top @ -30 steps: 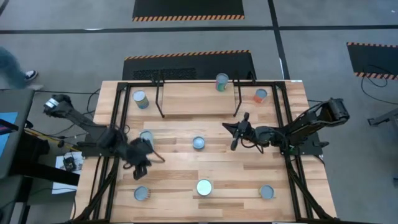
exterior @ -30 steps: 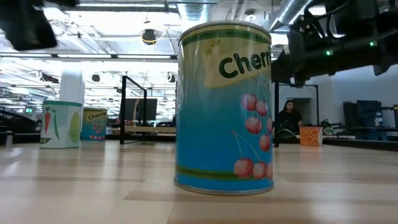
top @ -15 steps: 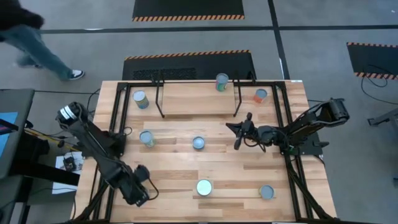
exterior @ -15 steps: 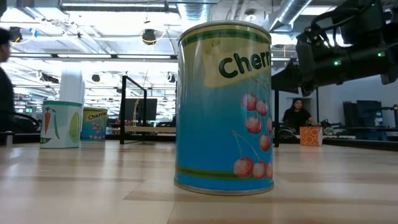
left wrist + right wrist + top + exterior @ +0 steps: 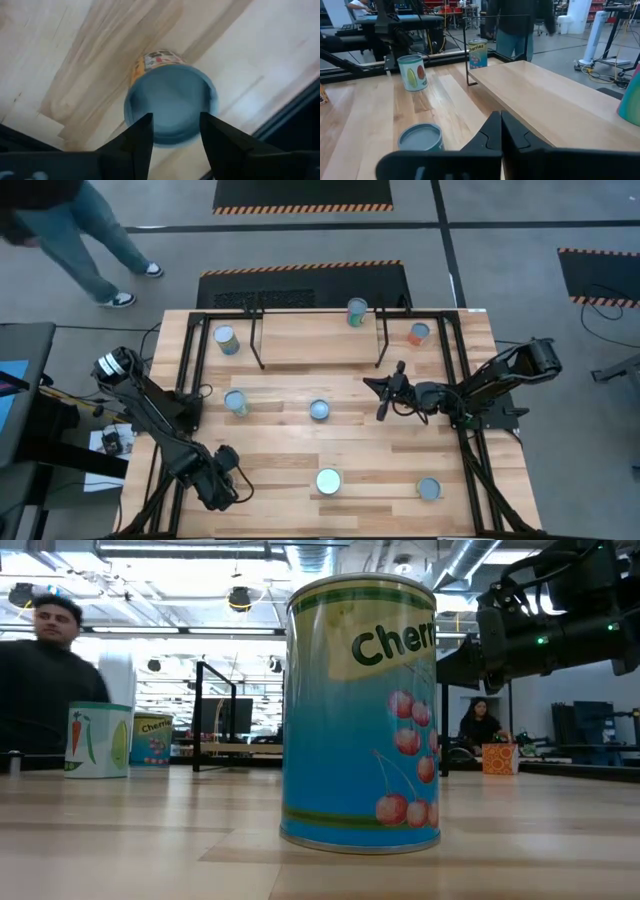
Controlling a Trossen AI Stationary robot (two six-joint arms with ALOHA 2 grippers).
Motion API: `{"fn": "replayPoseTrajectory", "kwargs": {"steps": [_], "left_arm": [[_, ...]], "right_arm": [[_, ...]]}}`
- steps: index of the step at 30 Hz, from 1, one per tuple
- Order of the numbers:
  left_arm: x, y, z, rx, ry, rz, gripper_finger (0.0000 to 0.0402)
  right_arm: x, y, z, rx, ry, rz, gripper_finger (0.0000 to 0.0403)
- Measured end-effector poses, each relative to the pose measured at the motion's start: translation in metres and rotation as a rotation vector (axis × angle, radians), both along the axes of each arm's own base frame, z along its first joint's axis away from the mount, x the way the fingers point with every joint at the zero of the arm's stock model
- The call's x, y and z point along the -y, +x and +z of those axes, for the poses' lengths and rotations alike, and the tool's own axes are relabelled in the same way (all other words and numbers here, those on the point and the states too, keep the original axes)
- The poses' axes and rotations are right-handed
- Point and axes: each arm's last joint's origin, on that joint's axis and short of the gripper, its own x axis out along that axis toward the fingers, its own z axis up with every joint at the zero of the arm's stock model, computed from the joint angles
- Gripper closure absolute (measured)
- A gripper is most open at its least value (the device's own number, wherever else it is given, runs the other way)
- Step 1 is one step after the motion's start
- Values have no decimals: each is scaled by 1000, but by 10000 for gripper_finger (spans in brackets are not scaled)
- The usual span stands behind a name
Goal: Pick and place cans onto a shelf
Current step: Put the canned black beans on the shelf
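Nearest the low camera, a teal can (image 5: 362, 710) reading "Cherr…" with cherries is standing on the bench (image 5: 150, 840). Left gripper (image 5: 175, 132), jaws released, is hovering over a yellow-labelled can (image 5: 170, 102). Right gripper (image 5: 385, 392), jaws clenched, is sitting beside the shelf (image 5: 318, 338).

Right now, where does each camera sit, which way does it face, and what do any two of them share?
High view: overhead, straight down on the table, shelf, left arm and right arm.
Low view: tabletop height, facing the cherry can; right arm overhead.
Left wrist view: down onto the yellow-labelled can, past the open left gripper.
Right wrist view: across the table along the shelf, past the shut right gripper.
Shared: low and right wrist views both show the vegetable can.
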Motion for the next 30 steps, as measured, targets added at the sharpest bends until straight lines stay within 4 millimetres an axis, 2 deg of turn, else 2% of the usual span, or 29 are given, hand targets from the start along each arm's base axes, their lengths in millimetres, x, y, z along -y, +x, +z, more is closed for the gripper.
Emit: {"fn": "replayPoseTrajectory", "kwargs": {"steps": [7, 15, 21, 24, 30], "left_arm": [[7, 7, 14, 90, -65, 9, 255], [17, 16, -13, 44, 12, 7, 255], [20, 18, -22, 14, 39, 5, 261], [19, 18, -20, 10, 68, 2, 286], [17, 20, -19, 37, 116, -49, 387]], "right_arm": [[0, 0, 0, -5, -1, 0, 395], [0, 0, -1, -11, 2, 0, 395], [0, 0, -1, -14, 3, 0, 394], [0, 0, -2, -14, 5, -1, 394], [0, 0, -2, -15, 5, -3, 394]]}}
